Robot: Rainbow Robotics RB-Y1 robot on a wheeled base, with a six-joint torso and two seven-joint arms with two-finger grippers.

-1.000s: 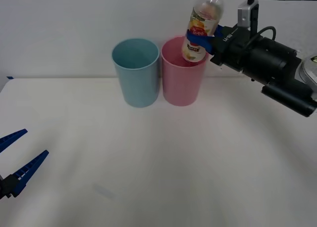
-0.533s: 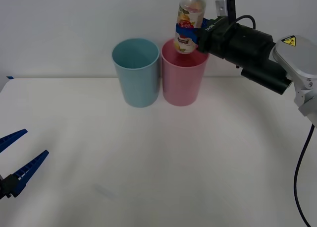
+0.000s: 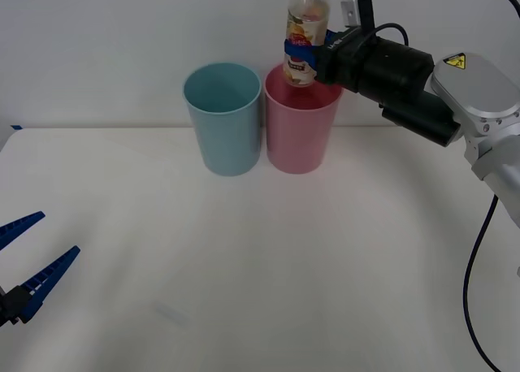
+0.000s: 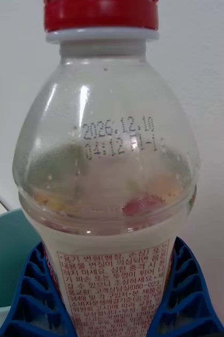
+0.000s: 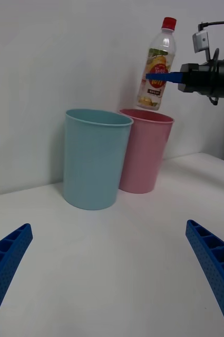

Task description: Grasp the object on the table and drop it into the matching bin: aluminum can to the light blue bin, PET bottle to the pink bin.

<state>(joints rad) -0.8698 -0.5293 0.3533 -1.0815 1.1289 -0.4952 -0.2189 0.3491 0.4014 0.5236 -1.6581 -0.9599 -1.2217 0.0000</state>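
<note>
The right gripper (image 3: 307, 54) clamps the bottle (image 3: 305, 39) upright just above the pink bin (image 3: 301, 132), which stands beside the blue bin (image 3: 223, 120) at the table's (image 3: 260, 266) far edge. Stamped on the bottle: "2026.12.10". The left gripper (image 3: 24, 266) hangs wide open over the near left corner.

Red-capped PET bottle (image 3: 303, 41) upright, above pink bin (image 3: 301, 130)

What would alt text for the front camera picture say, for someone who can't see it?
The right gripper holds a small bottle upright just above the open pink bin, which stands beside a light blue bin at the back of a white table. The left gripper waits open near the front left corner.
</note>
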